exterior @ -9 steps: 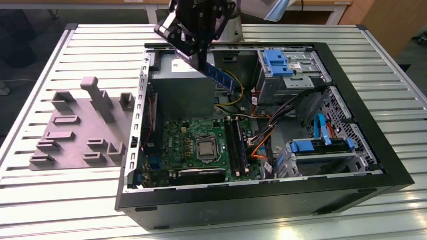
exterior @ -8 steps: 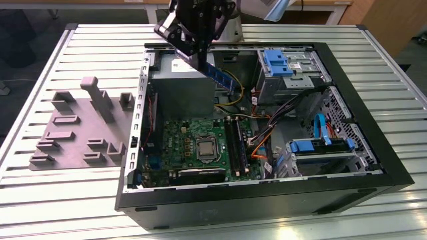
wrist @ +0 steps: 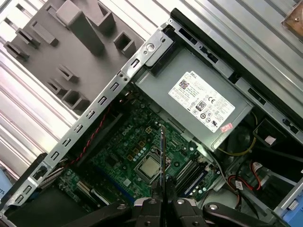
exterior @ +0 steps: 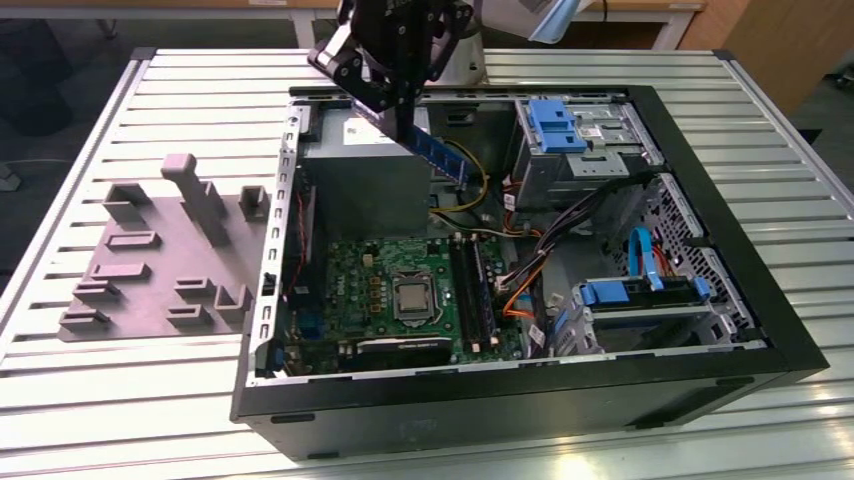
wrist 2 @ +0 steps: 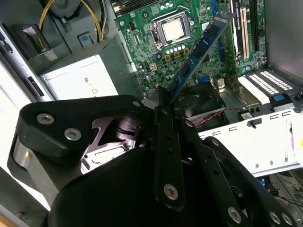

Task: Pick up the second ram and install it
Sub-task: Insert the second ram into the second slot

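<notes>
Jaws closed flat against both faces of the second ram (wrist 2: 199, 47), clamping the stick near its middle; the gripper (exterior: 404, 112) hangs above the open computer case (exterior: 747, 330) in the exterior view, over the grey power supply (exterior: 360, 185). The stick juts out from between the fingers (wrist 2: 163, 142), tilted, one end lowest and clear of every surface. In the first wrist view the second ram (wrist: 162, 156) appears edge-on as a thin line rising from the gripper (wrist: 162, 201), lying over the green motherboard (wrist: 118, 156) beside the square processor socket (wrist: 149, 166). In the second wrist view the blue-green strip with black chips crosses in front of the motherboard (wrist 2: 147, 38) and a black fan (wrist 2: 199, 101). Long memory slots (exterior: 474, 290) run on the motherboard just towards the exterior view's right of the processor socket (exterior: 412, 297), well below the held stick. Blue drive brackets (exterior: 558, 125) sit at the case's far corner. Beside the case, on the exterior view's left, a grey fixture plate (exterior: 160, 260) with upright blocks rests on the slatted metal table (exterior: 174, 90)
</notes>
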